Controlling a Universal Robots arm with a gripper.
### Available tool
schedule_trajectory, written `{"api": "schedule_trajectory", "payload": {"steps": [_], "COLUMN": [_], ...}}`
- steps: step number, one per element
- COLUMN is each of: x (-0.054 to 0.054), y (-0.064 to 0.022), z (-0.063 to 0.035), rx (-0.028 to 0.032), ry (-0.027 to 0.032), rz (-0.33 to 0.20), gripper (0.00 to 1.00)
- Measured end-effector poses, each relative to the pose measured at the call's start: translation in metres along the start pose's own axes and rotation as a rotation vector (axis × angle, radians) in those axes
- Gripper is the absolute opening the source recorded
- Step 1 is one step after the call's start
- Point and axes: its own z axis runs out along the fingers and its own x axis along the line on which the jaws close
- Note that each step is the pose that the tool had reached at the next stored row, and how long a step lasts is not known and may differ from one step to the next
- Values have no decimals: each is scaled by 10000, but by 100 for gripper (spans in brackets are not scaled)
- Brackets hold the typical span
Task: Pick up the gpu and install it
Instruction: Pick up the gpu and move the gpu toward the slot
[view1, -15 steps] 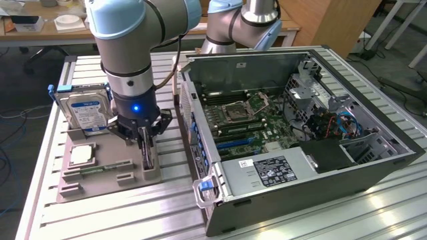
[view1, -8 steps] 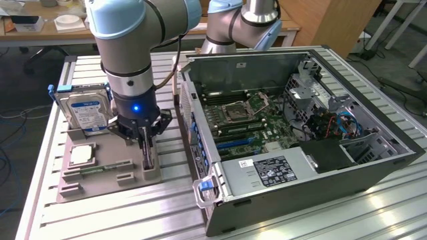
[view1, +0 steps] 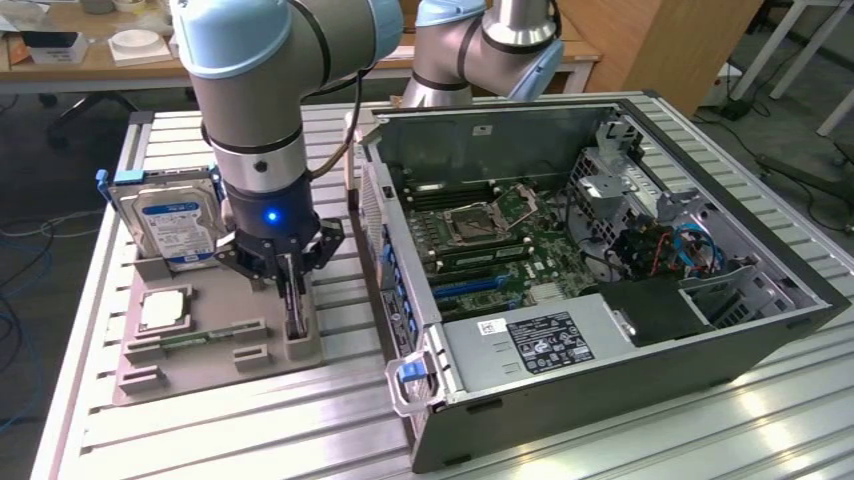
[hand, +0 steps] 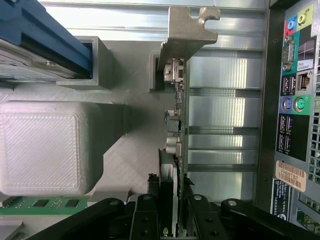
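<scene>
Because the gripper (view1: 292, 296) has its two fingers squeezed partway in on the gpu (view1: 298, 325), one on each flat side, the card looks held, but it sits in its slot and is not lifted out yet. The gpu stands on its thin edge, along the edge of the gray holder (view1: 200, 372) that is closest to the computer case (view1: 467, 140). The hard drive (view1: 167, 215) is well apart, at the holder's far corner on the exterior view's left. I think the hold could slip, since the fingers pinch only one end of the card, away from the silver bracket (hand: 187, 30), so the other end may tip down. A crooked card could catch on the slot walls and drag the holder along. It could also bump the case wall just beside it. Squeezing the fan side too hard might hurt small parts
</scene>
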Motion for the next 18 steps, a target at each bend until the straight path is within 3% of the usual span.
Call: {"api": "schedule_trajectory", "payload": {"steps": [12,18], "x": [-1,-3], "y": [0,-1], "z": [-2,-133], "rx": [-2,-1], "ry": [-3,-1], "rz": [0,0], "gripper": [27,27]}}
